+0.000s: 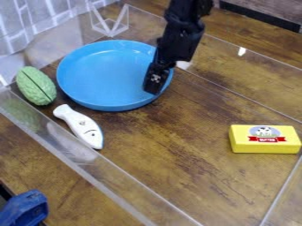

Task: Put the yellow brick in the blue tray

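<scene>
A black pincer [156,81] hangs released and empty over the right rim of the blue tray [88,84] — the yellow brick [264,138] lies well apart on the wooden worktop [177,168], lower right.

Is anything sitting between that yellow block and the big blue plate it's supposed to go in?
Nothing visible. Bare wooden table lies between the yellow brick and the blue tray. The gripper hangs open at the tray's near rim.

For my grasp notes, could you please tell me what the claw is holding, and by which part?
Nothing. The open claw is empty, at the tray rim; the brick lies apart on the table.
</scene>
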You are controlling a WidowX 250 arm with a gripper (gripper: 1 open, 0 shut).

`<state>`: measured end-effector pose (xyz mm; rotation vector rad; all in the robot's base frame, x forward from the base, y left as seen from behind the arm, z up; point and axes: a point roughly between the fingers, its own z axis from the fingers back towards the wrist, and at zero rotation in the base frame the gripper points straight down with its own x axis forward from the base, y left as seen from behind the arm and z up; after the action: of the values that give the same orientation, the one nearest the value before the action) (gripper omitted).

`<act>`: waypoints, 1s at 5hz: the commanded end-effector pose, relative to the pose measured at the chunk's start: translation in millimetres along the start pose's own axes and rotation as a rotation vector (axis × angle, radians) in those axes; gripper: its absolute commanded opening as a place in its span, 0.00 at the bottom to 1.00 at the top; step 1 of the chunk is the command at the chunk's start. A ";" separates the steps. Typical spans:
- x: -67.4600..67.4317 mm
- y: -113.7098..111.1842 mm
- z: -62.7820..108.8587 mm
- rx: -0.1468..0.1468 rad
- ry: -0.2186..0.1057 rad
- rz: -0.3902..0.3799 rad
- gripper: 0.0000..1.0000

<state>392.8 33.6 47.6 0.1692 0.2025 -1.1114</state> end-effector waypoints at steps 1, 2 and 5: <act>-11.8 18.6 15.3 0.048 -0.030 0.053 1.00; 1.3 16.9 5.3 0.039 -0.025 0.087 1.00; 11.7 34.6 -21.0 0.017 -0.007 0.138 1.00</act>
<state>427.8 30.8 24.6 0.2002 0.1809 -0.9997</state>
